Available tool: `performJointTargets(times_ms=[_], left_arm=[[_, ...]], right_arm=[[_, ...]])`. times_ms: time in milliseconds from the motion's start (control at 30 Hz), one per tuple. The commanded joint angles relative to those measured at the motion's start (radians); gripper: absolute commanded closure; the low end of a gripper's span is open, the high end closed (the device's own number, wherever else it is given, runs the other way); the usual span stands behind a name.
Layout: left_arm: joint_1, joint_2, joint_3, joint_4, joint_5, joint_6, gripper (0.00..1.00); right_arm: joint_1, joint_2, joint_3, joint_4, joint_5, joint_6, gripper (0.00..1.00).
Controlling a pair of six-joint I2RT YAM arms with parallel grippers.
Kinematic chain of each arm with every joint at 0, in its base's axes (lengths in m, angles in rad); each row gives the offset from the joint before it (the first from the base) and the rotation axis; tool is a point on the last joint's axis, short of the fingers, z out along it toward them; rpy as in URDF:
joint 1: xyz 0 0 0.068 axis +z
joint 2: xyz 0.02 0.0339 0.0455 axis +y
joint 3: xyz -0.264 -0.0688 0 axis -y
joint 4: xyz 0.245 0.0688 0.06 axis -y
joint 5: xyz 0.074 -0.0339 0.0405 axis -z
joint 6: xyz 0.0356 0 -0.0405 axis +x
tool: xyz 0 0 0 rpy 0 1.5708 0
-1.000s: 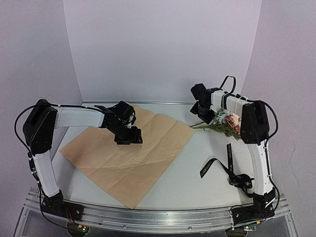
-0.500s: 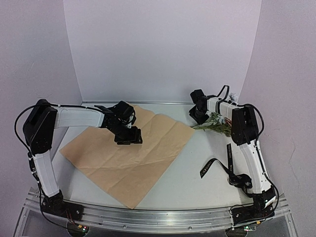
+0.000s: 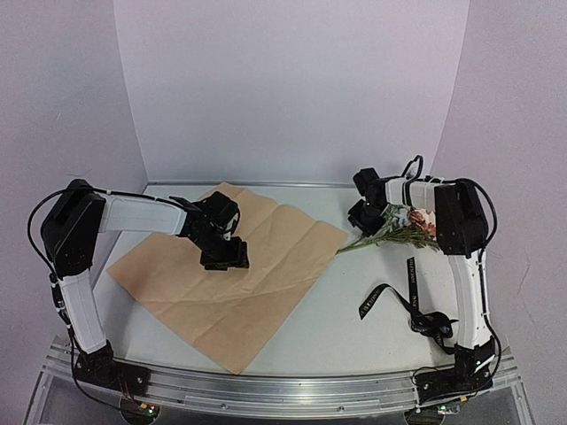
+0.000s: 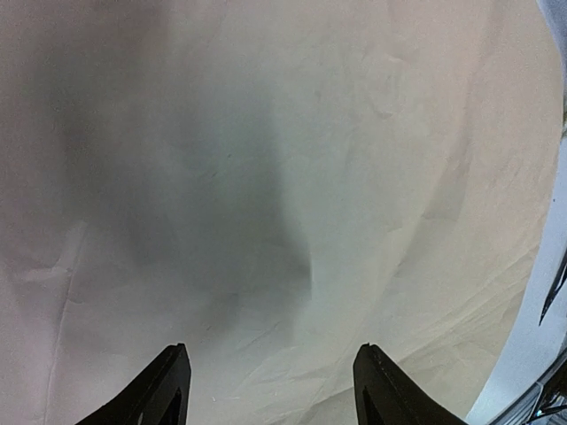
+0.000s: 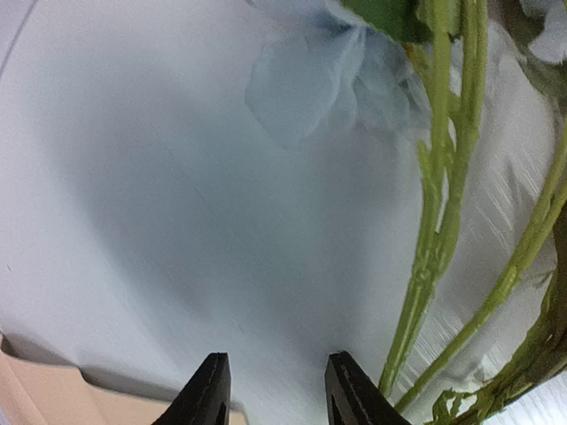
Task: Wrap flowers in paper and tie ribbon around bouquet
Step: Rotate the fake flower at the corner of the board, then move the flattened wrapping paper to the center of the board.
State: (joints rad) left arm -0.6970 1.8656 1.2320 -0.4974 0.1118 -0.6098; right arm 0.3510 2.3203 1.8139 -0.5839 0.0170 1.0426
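The flowers [image 3: 396, 227] lie at the far right of the counter [image 3: 337, 329], their thin green stems pointing left toward the paper [image 3: 257, 292] and their cream and pink blooms tucked against the right arm [image 3: 456, 232]. From the right wrist camera the green stems [image 5: 434, 204] run down the right side of the view, with a pale blue bloom [image 5: 310, 80] at the top. The right gripper [image 5: 276, 382] sits just to their left, its jaws only narrowly apart, and between the tips there is nothing but bare white counter (whether a stem touches the outer side of the right finger I cannot tell). A tan corner of paper [image 5: 35, 394] shows at that view's lower left. The sheet is spread flat across the left and middle of the counter, tan side up and creased, its right corner close to the stem ends. The left gripper [image 3: 223, 258] is over the sheet's upper middle; in its own camera the jaws stand wide apart above plain paper [image 4: 266, 177], holding nothing, and I cannot tell if the tips touch it. The black ribbon [image 3: 412, 279] lies loose on the counter nearer than the flowers, beside the right arm, bunched at one end.
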Motion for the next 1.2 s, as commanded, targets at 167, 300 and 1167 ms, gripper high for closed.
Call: performJointTargets(times_ms=[167,300,1167], left_arm=[[-0.003,-0.015,-0.032,0.032,0.049,-0.019,0.35],[-0.012,0.016,-0.04,0.054,0.095,-0.008,0.35],[-0.137,-0.022,-0.207,-0.012,0.021,0.115,0.38]], right_arm=[[-0.001,-0.271,-0.321,-0.119,-0.114,-0.125,0.62],[-0.003,-0.335,-0.365,-0.171,-0.142,-0.173,0.62],[0.0,-0.44,-0.448,-0.271,-0.027,-0.293,0.19]])
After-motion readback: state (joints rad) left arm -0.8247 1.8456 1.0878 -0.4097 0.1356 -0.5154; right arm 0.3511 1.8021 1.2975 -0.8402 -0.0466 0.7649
